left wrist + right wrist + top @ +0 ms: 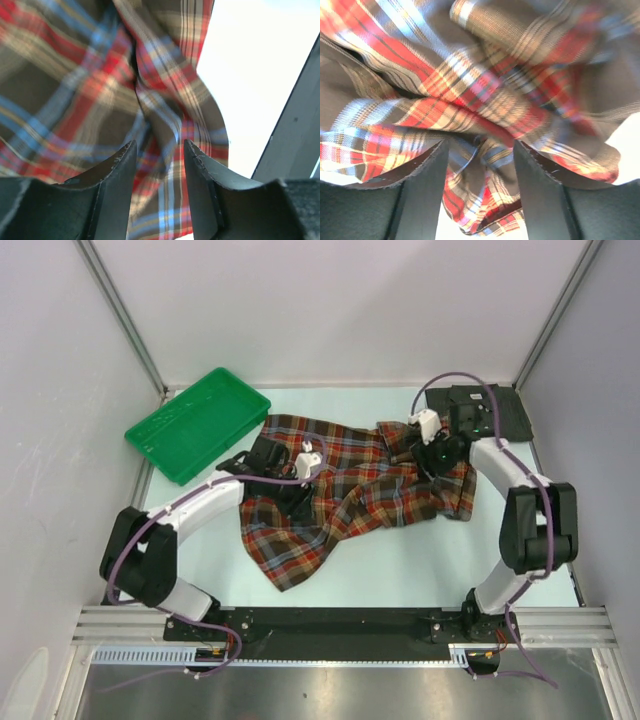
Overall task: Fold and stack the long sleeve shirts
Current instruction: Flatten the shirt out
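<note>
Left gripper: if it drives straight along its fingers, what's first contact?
The red, brown and navy plaid cloth shirt: a fold sits right ahead of the left gripper, seemingly between its jaws. Exact depth unclear.

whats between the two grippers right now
Only the bunched plaid shirt; in the top view it spans the stretch from the left gripper to the right gripper.

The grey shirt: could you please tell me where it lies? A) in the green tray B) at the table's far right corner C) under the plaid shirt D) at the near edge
B: the grey shirt lies in the far right corner, beyond the plaid shirt.
</note>
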Action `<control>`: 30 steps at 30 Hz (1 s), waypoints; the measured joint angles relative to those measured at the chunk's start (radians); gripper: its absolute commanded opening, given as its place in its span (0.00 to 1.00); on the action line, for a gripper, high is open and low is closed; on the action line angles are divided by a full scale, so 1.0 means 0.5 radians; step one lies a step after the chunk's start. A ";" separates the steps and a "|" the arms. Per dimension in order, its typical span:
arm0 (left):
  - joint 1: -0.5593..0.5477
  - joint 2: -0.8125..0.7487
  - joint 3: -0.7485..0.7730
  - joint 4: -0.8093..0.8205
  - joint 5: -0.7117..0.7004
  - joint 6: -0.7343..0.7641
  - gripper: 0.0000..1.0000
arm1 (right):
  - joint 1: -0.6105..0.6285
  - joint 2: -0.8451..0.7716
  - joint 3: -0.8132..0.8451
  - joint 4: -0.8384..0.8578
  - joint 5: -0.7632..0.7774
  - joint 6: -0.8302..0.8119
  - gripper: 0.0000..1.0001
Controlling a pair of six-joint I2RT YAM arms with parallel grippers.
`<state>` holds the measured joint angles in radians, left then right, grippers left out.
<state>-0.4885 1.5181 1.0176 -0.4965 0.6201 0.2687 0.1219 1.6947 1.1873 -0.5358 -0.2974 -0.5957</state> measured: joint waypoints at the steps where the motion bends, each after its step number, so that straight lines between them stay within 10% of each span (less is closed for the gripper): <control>1: 0.001 -0.037 -0.047 -0.025 -0.014 0.021 0.49 | -0.035 -0.029 0.034 -0.023 -0.063 0.003 0.62; 11: 0.001 -0.190 -0.204 -0.099 -0.028 0.098 0.51 | -0.124 -0.974 -0.448 -0.531 -0.596 0.008 0.56; 30: 0.001 -0.247 -0.311 -0.150 -0.310 0.324 0.54 | -0.262 -0.345 -0.732 -0.338 -0.333 -0.044 0.64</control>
<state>-0.4881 1.3945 0.8623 -0.5713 0.4652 0.4309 -0.0093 1.5223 0.8215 -0.7048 -0.4641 -0.6178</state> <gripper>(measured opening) 0.532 0.605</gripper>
